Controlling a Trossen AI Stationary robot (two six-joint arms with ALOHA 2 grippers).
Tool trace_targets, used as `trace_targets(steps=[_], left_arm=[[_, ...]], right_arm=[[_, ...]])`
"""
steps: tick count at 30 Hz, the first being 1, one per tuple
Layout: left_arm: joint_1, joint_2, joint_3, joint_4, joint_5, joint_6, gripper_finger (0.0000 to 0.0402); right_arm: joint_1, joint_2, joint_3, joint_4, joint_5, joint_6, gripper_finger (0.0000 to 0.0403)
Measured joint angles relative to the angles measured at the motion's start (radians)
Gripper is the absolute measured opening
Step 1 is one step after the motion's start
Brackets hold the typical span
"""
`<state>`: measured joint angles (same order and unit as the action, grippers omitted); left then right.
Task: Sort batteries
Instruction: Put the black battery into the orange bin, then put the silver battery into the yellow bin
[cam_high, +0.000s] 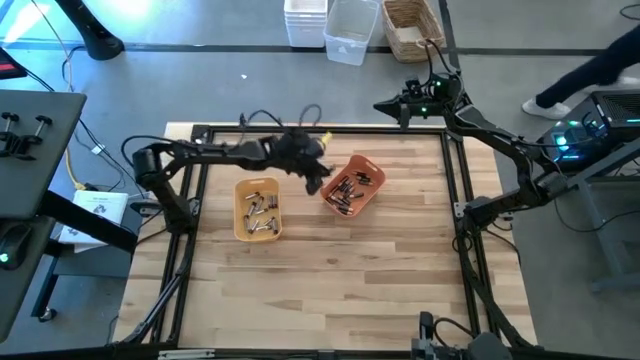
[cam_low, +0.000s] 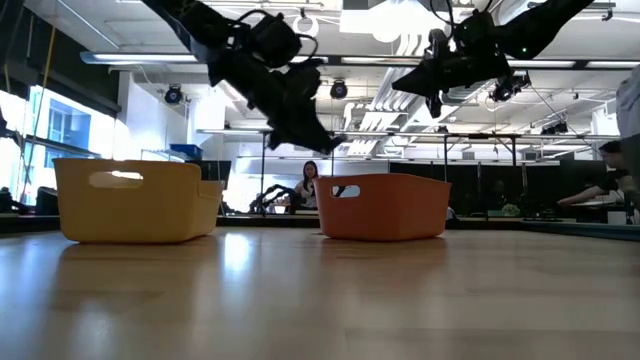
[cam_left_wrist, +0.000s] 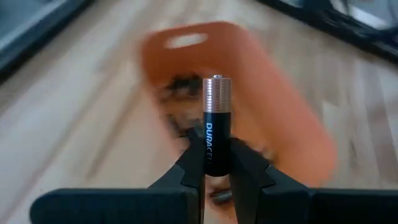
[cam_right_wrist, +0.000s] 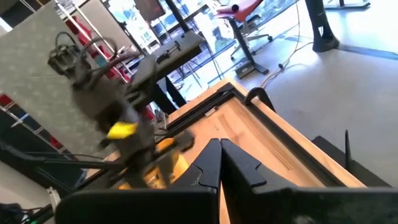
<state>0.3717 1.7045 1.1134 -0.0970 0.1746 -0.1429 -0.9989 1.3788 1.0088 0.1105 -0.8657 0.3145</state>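
Observation:
My left gripper (cam_high: 318, 183) hangs over the left rim of the orange tray (cam_high: 372, 190), shut on a black battery with a copper top (cam_left_wrist: 216, 106). In the low view this gripper (cam_low: 332, 140) is well above the tray (cam_low: 385, 208). Several dark batteries (cam_high: 350, 188) lie in the orange tray. Several silvery ones (cam_high: 260, 210) lie in the yellow tray (cam_high: 240, 215) to its left. My right gripper (cam_high: 383, 104) waits shut and empty, raised beyond the table's far edge; its fingers (cam_right_wrist: 211, 163) meet. My left gripper pinches the battery's black lower half (cam_left_wrist: 216, 158) between its two fingers (cam_left_wrist: 193, 163), one on each side of the barrel. The battery stands along the fingers, its copper end (cam_left_wrist: 216, 93) sticking out past the tips. It is lifted clear of the tray.
A black frame (cam_high: 460, 190) runs round the wooden table. White and clear bins (cam_high: 340, 28) and a wicker basket (cam_high: 410, 25) stand on the floor beyond the far edge. A person (cam_low: 308, 185) sits far off in the room behind.

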Motion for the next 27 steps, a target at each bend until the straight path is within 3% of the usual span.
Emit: trace_targets(steps=[3, 12, 14, 16, 19, 22, 25, 27], left_arm=[[-0.046, 0.036, -0.002, 0.024, -0.015, 0.041, 0.0039], [-0.095, 0.115, 0.126, 0.019, -0.035, 0.145, 0.0181], [-0.093, 0.114, 0.198, -0.126, -0.084, 0.173, 0.0196], [-0.071, 0.102, 0.291, -0.349, -0.267, 0.146, 0.0199], [0.012, 0.047, 0.33, -0.6, -0.518, 0.047, 0.0188], [0.13, -0.046, 0.216, -0.668, -0.628, -0.144, 0.0172], [0.269, -0.129, 0.017, -0.729, -0.633, -0.445, 0.0159], [0.352, -0.165, -0.096, -0.824, -0.57, -0.635, 0.0152]], right_arm=[[0.001, 0.0, 0.0, 0.0, 0.001, 0.003, 0.0], [0.013, 0.0, 0.0, -0.001, 0.009, 0.0, 0.0], [0.013, 0.0, 0.0, -0.001, 0.009, 0.0, 0.0], [0.013, 0.0, 0.0, -0.001, 0.009, 0.0, 0.0], [0.013, 0.0, 0.0, -0.002, 0.009, -0.009, 0.0], [0.013, 0.0, 0.0, -0.001, 0.013, -0.029, 0.0], [0.013, 0.0, 0.0, -0.002, 0.014, -0.031, 0.0], [0.013, 0.0, 0.0, -0.002, 0.015, -0.034, 0.0]])
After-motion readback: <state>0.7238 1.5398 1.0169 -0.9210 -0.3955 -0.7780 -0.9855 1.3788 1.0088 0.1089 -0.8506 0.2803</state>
